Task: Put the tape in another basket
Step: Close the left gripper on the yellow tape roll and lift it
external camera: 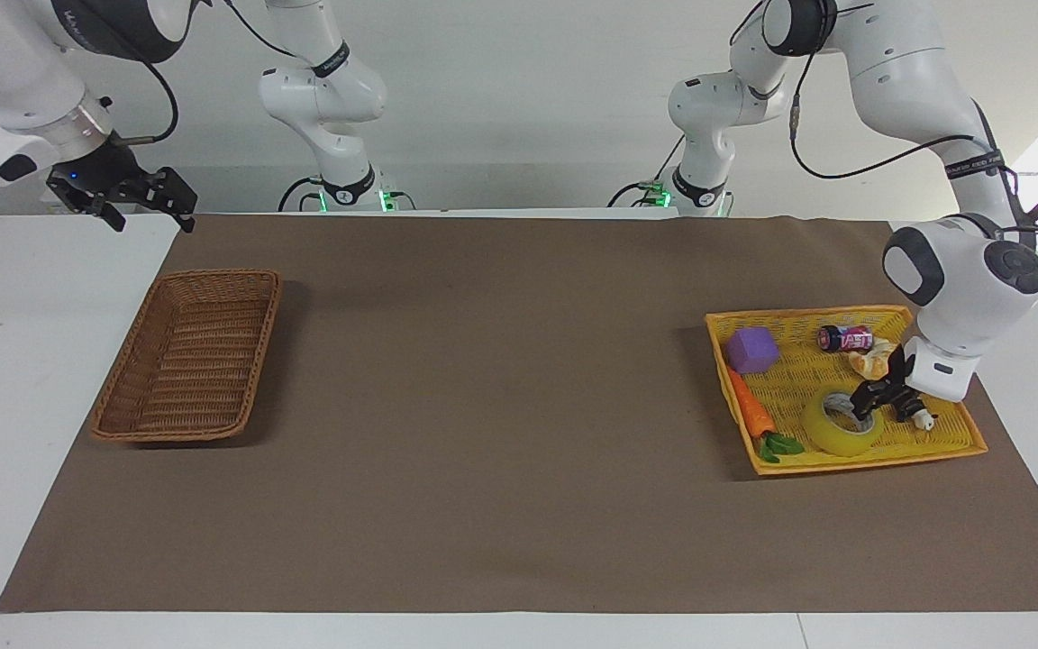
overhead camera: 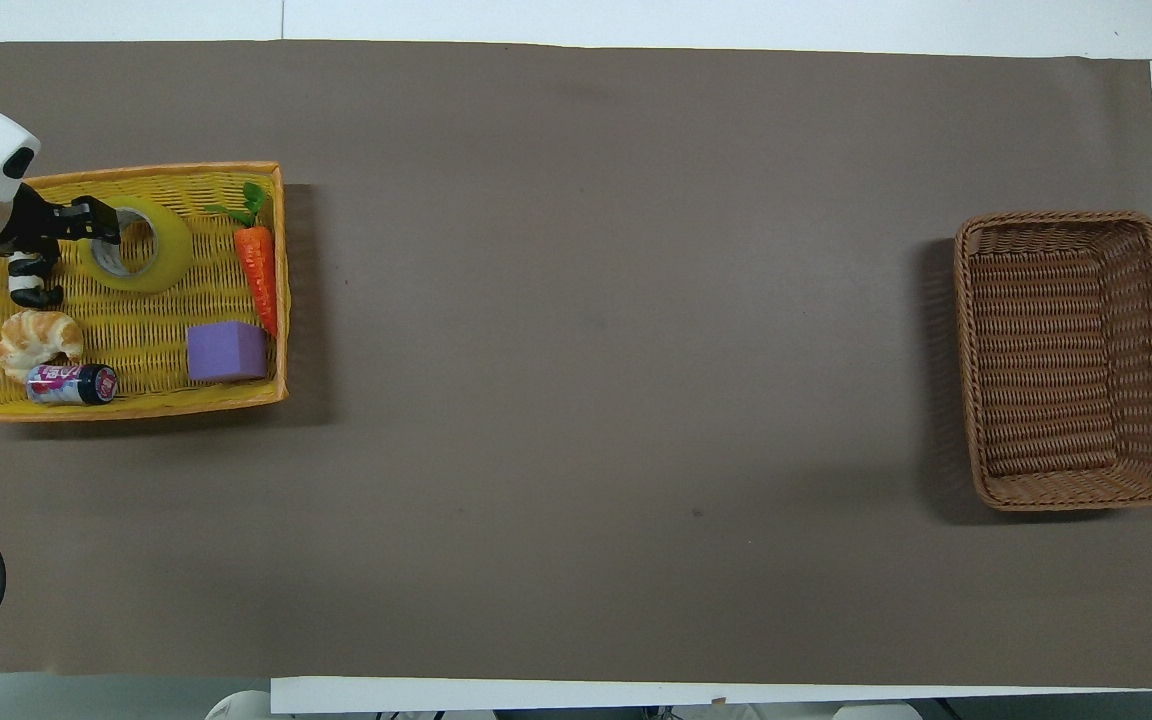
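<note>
The yellow tape roll [external camera: 830, 434] lies flat in the yellow-orange basket [external camera: 798, 379], at the basket's edge farther from the robots. It also shows in the overhead view [overhead camera: 168, 258], in that basket [overhead camera: 136, 330]. My left gripper [external camera: 870, 401] is open and low at the roll's rim, on the side toward the left arm's end of the table; in the overhead view [overhead camera: 101, 222] its fingers straddle the roll's wall. I cannot tell if they touch it. The dark brown wicker basket [external camera: 195, 361] [overhead camera: 1066, 360] is empty. My right gripper [external camera: 148, 214] waits, open, above the table's corner beside it.
The yellow basket also holds a purple cube [external camera: 751, 350], a toy carrot [external camera: 751, 415], a small can [external camera: 846, 338], a croissant [external camera: 875, 361] and a black-and-white toy [external camera: 920, 416] right beside my left gripper. A brown mat [external camera: 501, 406] covers the table between the baskets.
</note>
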`<state>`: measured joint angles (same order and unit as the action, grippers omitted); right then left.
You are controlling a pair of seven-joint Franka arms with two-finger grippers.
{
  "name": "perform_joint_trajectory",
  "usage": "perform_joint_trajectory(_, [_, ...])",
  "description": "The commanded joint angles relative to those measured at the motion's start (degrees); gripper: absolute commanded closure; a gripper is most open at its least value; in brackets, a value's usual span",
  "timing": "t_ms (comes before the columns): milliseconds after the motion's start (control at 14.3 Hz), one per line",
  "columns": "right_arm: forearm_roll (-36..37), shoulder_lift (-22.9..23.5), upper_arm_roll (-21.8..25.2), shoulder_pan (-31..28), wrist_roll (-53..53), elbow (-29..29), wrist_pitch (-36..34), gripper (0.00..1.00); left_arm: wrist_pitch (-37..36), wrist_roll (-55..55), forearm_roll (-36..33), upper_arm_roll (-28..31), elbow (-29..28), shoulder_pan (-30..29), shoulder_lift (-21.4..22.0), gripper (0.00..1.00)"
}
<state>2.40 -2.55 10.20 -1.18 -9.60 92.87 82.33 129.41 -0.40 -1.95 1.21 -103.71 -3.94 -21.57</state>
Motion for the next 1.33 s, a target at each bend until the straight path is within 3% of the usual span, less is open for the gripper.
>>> perform_joint_trajectory(0, [-1.3, -1.1, -0.4, -0.8, -1.2, 1.4, 0.7, 0.01, 2.9, 4.9, -0.1, -0.1, -0.4, -0.9, -1.5, 0.26])
perform_joint_trajectory(209, [-1.3, -1.1, -0.4, -0.8, -1.2, 1.4, 0.7, 0.01, 5.8, 4.8, -0.1, -0.2, -2.3, 0.0, -2.4, 0.34])
perform_joint_trajectory(279, [-1.3, -1.1, -0.4, -0.8, -1.1, 1.4, 0.7, 0.01, 5.3, 4.7, -0.1, -0.2, -2.3, 0.1, -2.5, 0.44])
perform_joint_trajectory(419, [-1.3, -1.1, -0.4, -0.8, -1.1, 1.4, 0.7, 0.01, 4.8, 4.9, 0.0, -0.2, -2.4, 0.1, -2.4, 0.93])
perform_joint_trajectory(488, [-1.3, -1.1, -0.4, -0.8, -1.2, 1.4, 0.7, 0.01, 4.9, 5.0, 0.0, -0.3, -2.4, 0.0, -2.4, 1.0])
perform_joint_trajectory(767, [-1.3, -1.1, -0.4, -0.8, -1.1, 1.4, 0.7, 0.01, 1.8, 4.9, 0.4, -0.4, 0.6, 0.1, -2.4, 1.0])
perform_joint_trajectory(977, [-1.3, -1.1, -0.4, -0.8, -1.1, 1.4, 0.7, 0.01, -7.0, 4.4, 3.0, -0.5, 9.5, 1.1, -2.4, 1.0])
perform_joint_trajectory(1256, [-1.3, -1.1, -0.4, -0.8, -1.1, 1.4, 0.7, 0.01, -18.5, -6.1, 8.7, -0.6, 14.9, 7.8, 0.5, 1.0])
